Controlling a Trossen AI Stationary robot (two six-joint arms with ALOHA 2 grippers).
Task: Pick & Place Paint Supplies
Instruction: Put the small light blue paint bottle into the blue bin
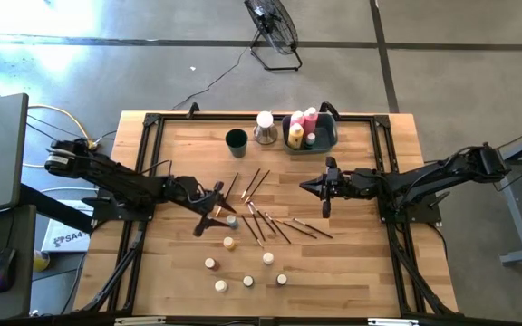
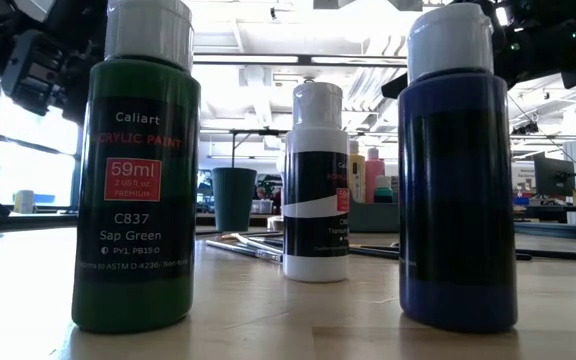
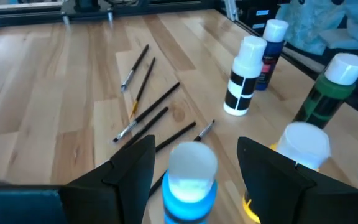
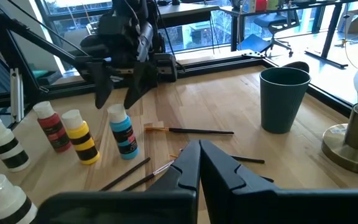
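My left gripper (image 3: 194, 168) hangs with its fingers apart, straddling the small blue plastic paint bottle with a white cap (image 3: 190, 183), which stands upright on the wooden table (image 1: 361, 263) near its middle. I don't think the pads touch it yet, though the view is tight. It should be light, rigid and smooth, so I'd grip the body below the cap. Thin dark-handled brushes (image 1: 275, 224) lie scattered at about three o'clock from it. My right gripper (image 4: 199, 163) waits pressed together, further out at three o'clock.
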